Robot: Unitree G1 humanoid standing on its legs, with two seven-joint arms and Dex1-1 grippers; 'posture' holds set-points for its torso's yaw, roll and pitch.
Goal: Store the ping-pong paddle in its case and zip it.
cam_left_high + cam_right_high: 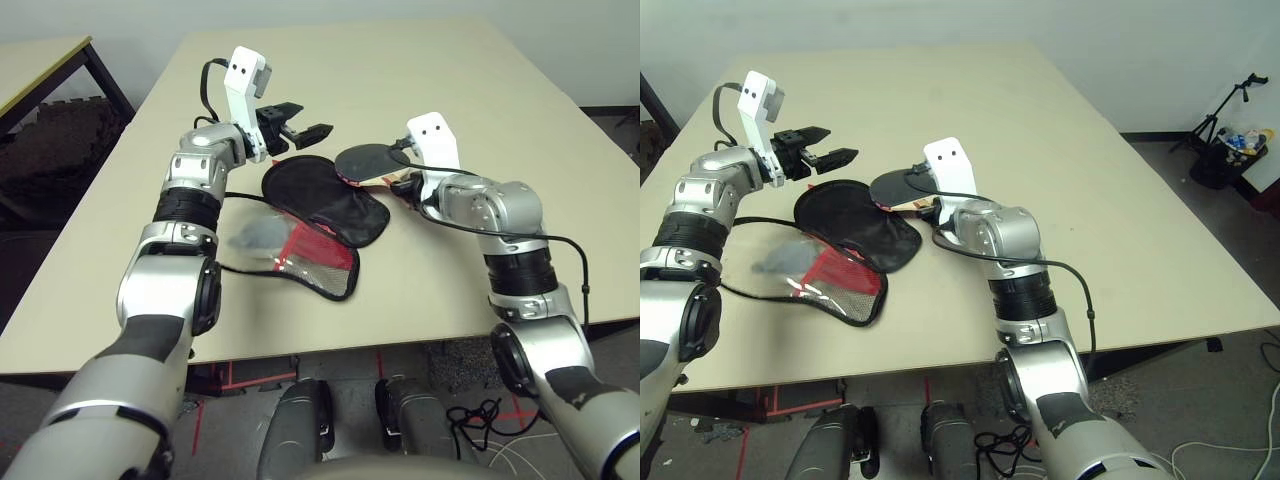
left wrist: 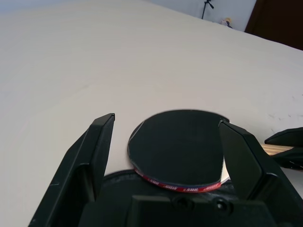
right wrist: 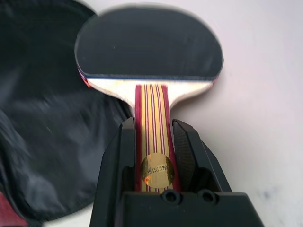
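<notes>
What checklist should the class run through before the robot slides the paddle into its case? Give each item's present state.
1. Right gripper shut on the paddle handle: ok.
2. Left gripper open and holding nothing: ok.
3. Case lying opened on the table: ok.
4. Left gripper holding the case mouth open: not ok, it hangs above the case.
5. Zipper fully undone: cannot tell.

The ping-pong paddle (image 3: pixel 149 45), round black rubber blade on a light-wood handle striped red, hangs lifted just beside the case (image 1: pixel 320 220), a black fabric cover with red panel and mesh pocket lying unzipped and spread flat on the worktop (image 1: pixel 450 80).
</notes>
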